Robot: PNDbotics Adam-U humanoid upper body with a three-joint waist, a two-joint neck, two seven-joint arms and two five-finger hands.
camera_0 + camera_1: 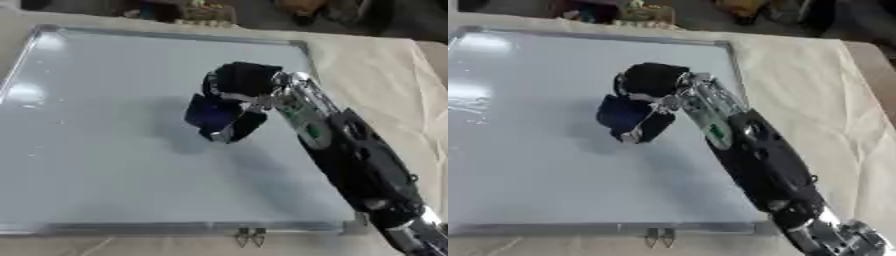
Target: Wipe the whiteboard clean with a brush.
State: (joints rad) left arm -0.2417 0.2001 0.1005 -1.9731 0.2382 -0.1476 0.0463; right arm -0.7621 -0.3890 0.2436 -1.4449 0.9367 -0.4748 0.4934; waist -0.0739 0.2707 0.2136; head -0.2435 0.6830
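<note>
1. Nearest you, two small metal clips (pixel 250 237) sit on the whiteboard's (pixel 96 165) near frame; the board lies flat on the cloth-covered worktop (pixel 385 85).
2. The near half of the board looks free of marks, so most of the wiping seems done.
3. Mid-board, your right hand (pixel 241 87) has its fingers curled round the dark blue brush (pixel 212 114), which is lifted above the surface.
4. Beyond it, only glare shows; I see no writing left to clear.
5. No containers are visible. Your left hand is out of sight.
</note>
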